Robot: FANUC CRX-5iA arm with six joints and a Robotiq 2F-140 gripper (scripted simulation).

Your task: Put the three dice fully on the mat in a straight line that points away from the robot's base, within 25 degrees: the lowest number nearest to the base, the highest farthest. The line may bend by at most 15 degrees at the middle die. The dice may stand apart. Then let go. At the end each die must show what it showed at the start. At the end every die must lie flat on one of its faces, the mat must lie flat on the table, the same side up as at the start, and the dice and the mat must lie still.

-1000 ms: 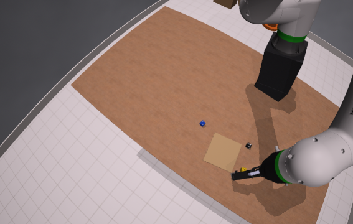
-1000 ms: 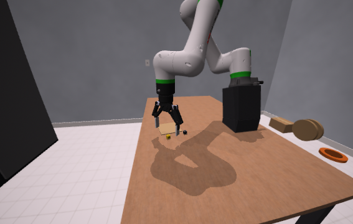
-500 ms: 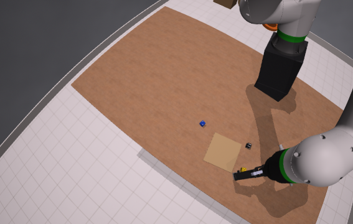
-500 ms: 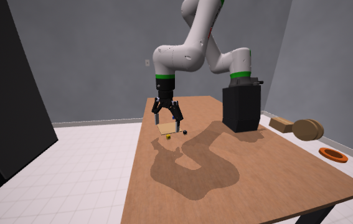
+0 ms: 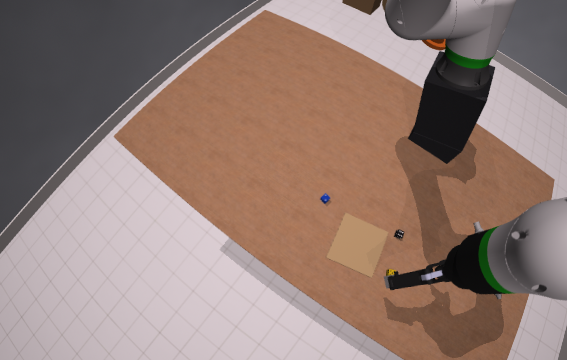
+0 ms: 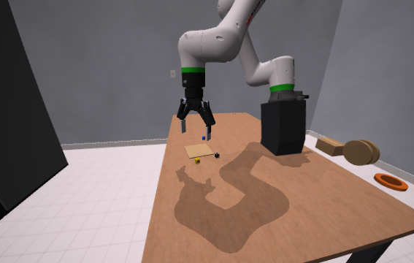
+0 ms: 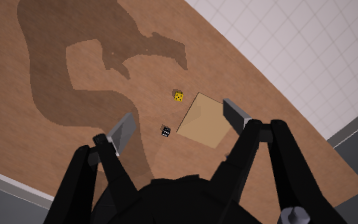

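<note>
A tan square mat point(image 5: 358, 244) lies on the wooden table; it also shows in the exterior view point(image 6: 198, 150) and in the wrist view point(image 7: 205, 120). A yellow die point(image 5: 390, 272) point(image 6: 197, 160) point(image 7: 178, 96) lies on the table just off one corner of the mat. A black die point(image 5: 399, 233) point(image 6: 217, 155) point(image 7: 165, 131) lies on the table beside the mat. A blue die point(image 5: 325, 198) point(image 6: 204, 138) lies on the table apart from the mat on its other side. My gripper point(image 6: 195, 132) point(image 7: 177, 113) hangs open and empty well above the mat and dice.
The robot's black base block point(image 5: 450, 112) stands on the table beyond the mat. Off the table lie a wooden block point(image 6: 328, 146), a round wooden disc point(image 6: 360, 152) and an orange ring point(image 6: 391, 181). The table edge runs close to the mat.
</note>
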